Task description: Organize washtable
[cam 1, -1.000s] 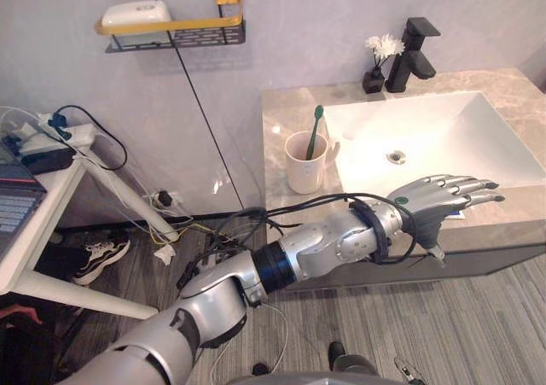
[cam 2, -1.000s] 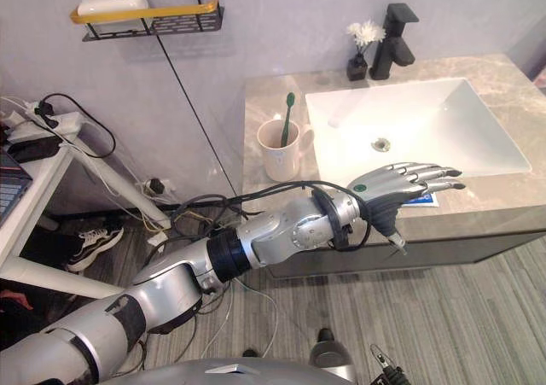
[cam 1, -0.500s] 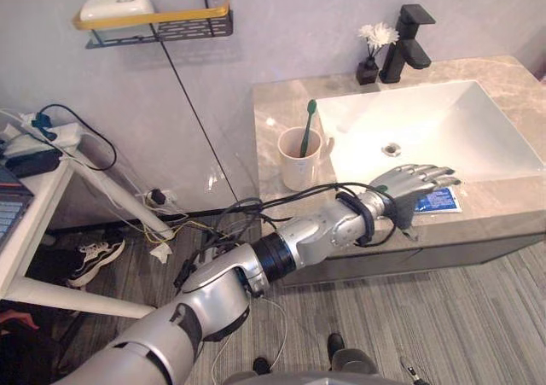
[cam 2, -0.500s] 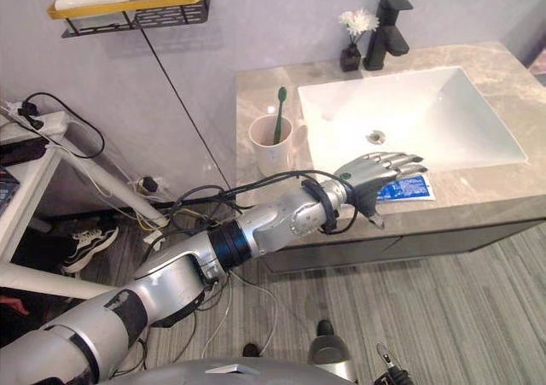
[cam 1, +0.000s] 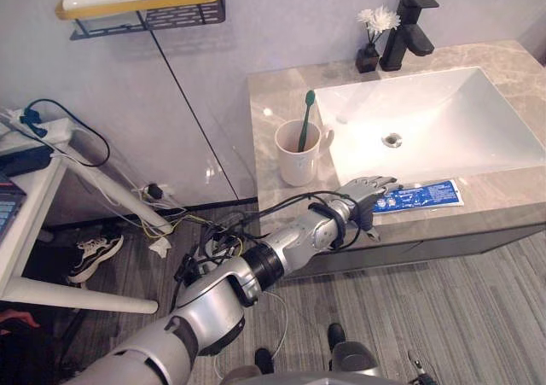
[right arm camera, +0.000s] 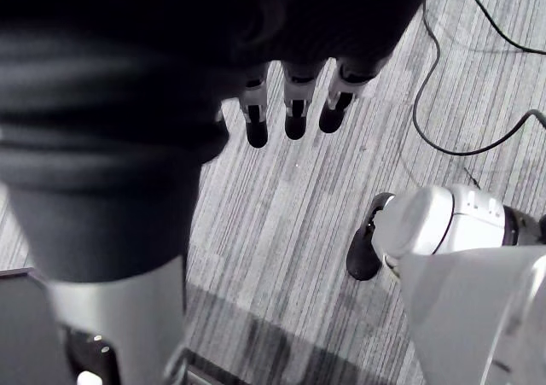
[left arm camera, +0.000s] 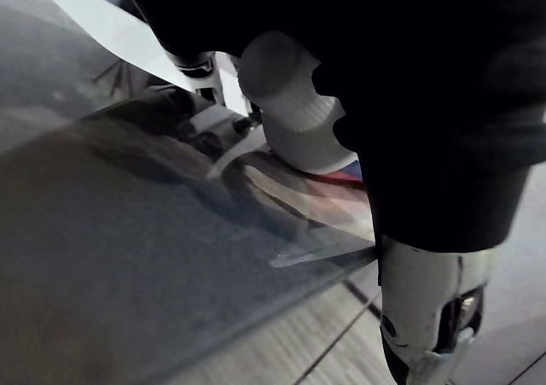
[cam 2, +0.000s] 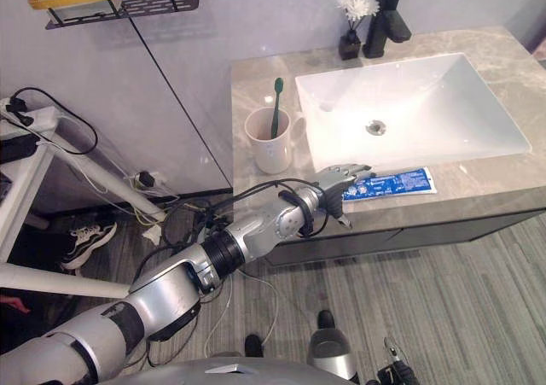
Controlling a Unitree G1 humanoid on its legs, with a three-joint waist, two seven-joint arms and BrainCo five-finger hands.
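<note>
A blue toothpaste tube (cam 1: 422,195) lies flat on the marble washtable (cam 1: 271,103), along its front edge before the white sink (cam 1: 444,116). My left hand (cam 1: 365,190) reaches over the counter's front with fingers stretched out, open, resting at the tube's left end. The tube's white ribbed cap (left arm camera: 292,103) sits right against the hand in the left wrist view. A white cup (cam 1: 295,154) holding a green toothbrush (cam 1: 305,119) stands left of the sink. My right hand (right arm camera: 290,116) hangs over the floor, fingers relaxed.
A black faucet (cam 1: 414,16) and a small vase of white flowers (cam 1: 373,43) stand behind the sink. A wall shelf (cam 1: 141,8) with a soap holder hangs at the upper left. A white side table (cam 1: 34,146) with cables stands at the left; a shoe (cam 1: 94,257) lies beneath.
My left hand has come down from above the counter's front edge and drawn back left, now resting at the tube's left end. The camera has shifted as well.
</note>
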